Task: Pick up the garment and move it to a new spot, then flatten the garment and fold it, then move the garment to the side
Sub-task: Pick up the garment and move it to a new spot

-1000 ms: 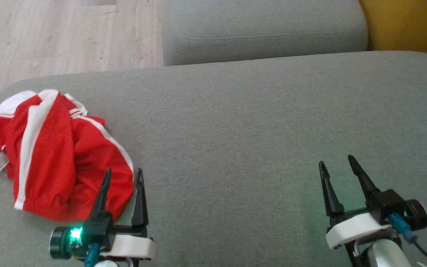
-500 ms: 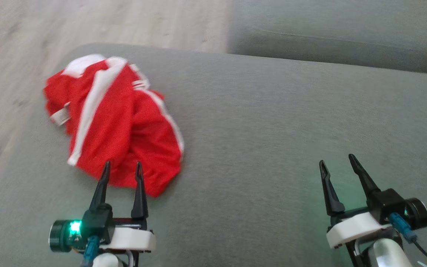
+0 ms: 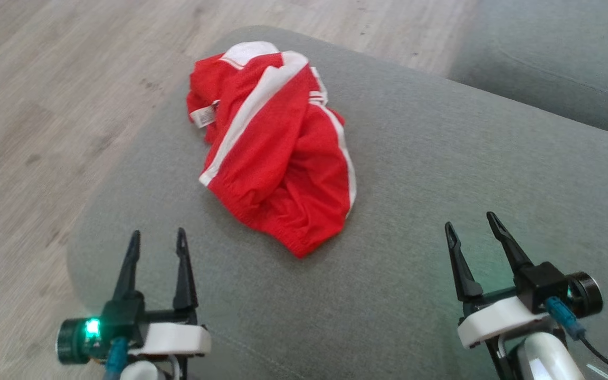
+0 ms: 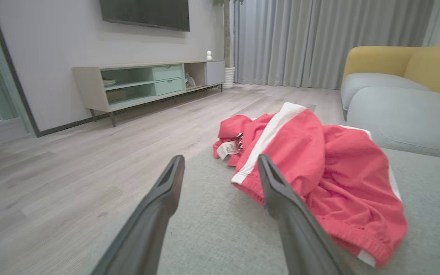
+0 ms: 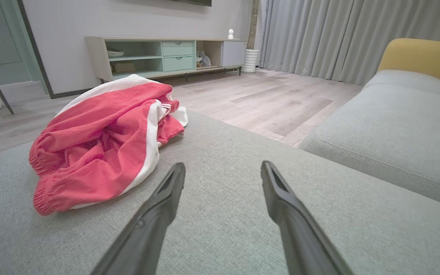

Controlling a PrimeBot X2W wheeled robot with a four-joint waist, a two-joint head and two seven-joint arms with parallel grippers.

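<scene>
1. Dark fingers of the left pincer [image 3: 157,232] and right pincer [image 3: 469,219] stand moderately apart, holding nothing, clear of the cloth.
2. The red, white-striped garment [image 3: 277,158] lies crumpled on the grey sofa cushion [image 3: 467,158], beyond both pincers.
3. Pale wooden floor [image 3: 45,105] lies beyond.
</scene>
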